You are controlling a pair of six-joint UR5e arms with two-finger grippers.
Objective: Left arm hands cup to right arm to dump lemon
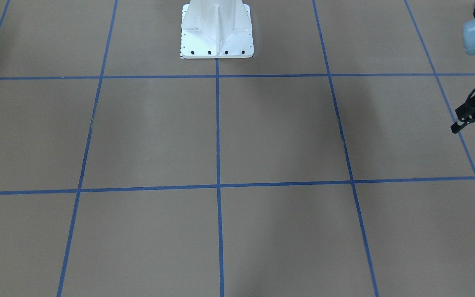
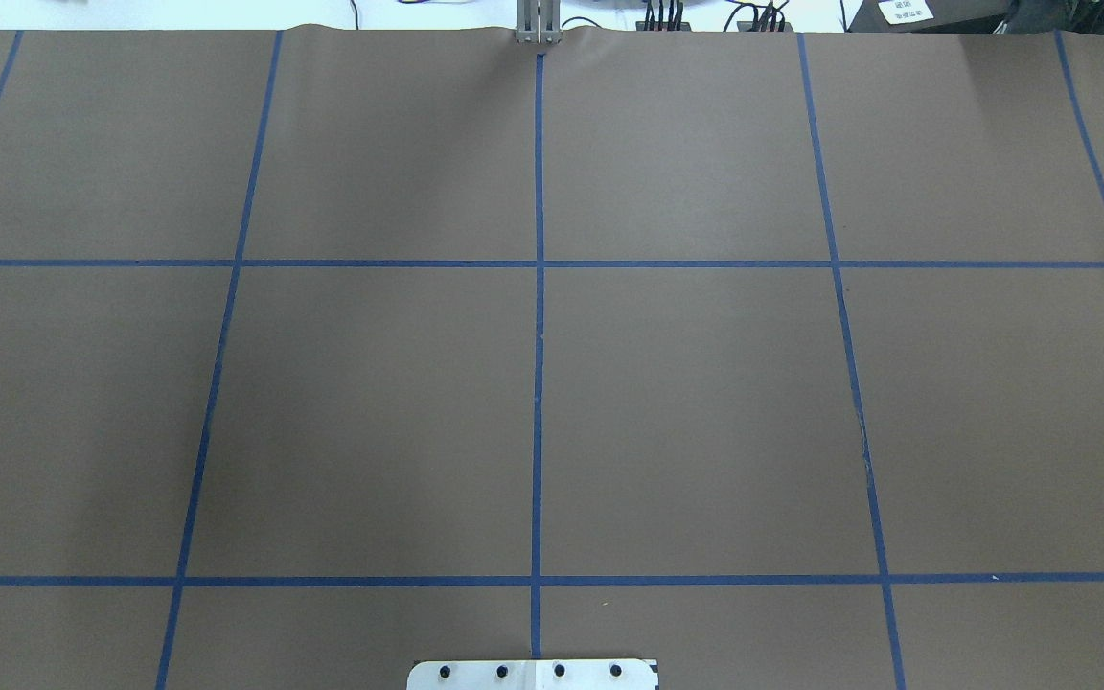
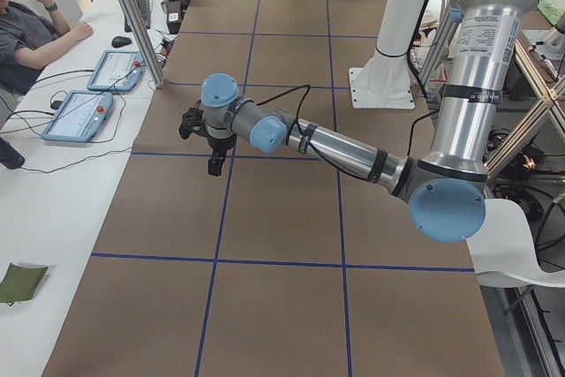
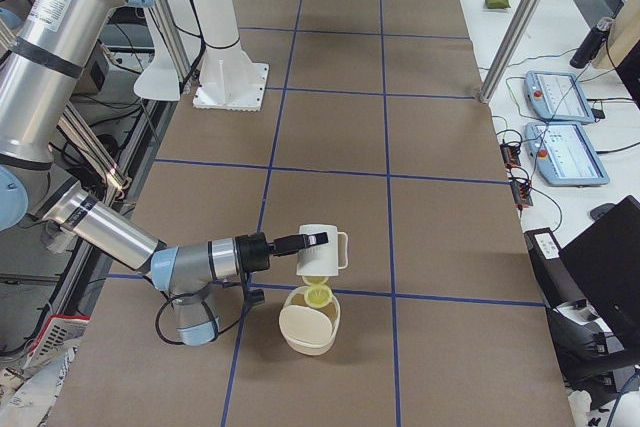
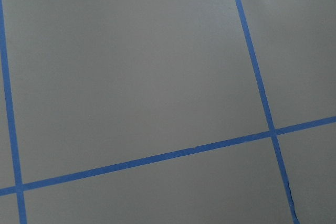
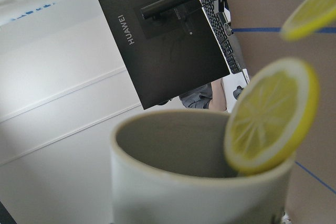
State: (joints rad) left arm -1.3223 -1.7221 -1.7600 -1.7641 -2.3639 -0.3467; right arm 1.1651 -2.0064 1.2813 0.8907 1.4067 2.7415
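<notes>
White cup, handle at right, held tipped at lower centre of frame; yellow lemon slice just below its mouth.

Brown worktop gridded with blue tape carries a cream bowl, directly under the right gripper's jaws, and a white pedestal.

White cup, yellow lemon, brown table gridded in blue
</notes>
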